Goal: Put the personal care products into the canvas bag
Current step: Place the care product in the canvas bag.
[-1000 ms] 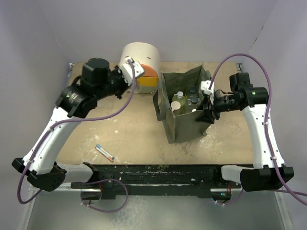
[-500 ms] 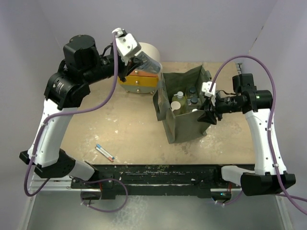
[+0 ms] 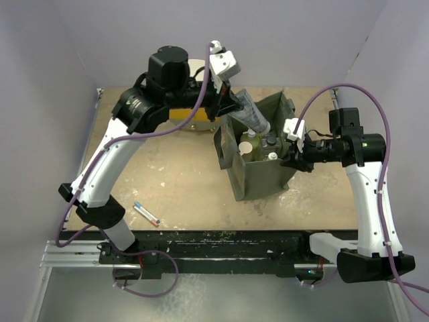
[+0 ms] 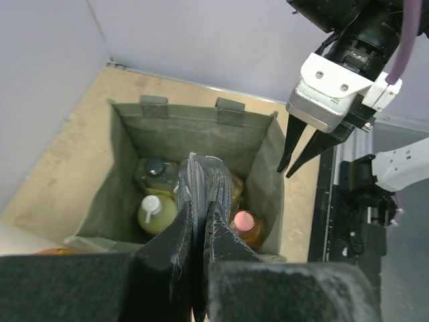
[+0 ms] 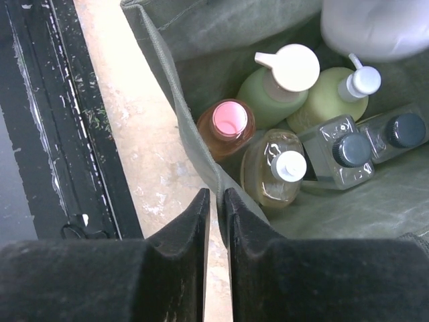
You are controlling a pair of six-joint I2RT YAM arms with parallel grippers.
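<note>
- Left gripper (image 4: 199,218): jaws clamped on the slim grey bottle (image 4: 204,178), which is held tilted, lower end over the mouth of the canvas bag (image 4: 194,131).
- Right gripper (image 5: 215,201): jaws pinched together on the bag's side rim.
- Inside the bag, upright and packed close: orange pink-capped bottle (image 5: 226,124), green white-capped bottle (image 5: 278,84), pale green pump bottle (image 5: 332,100), two clear square black-capped bottles (image 5: 338,157).
- Bag stands open on the table (image 3: 174,181), right of centre.
</note>
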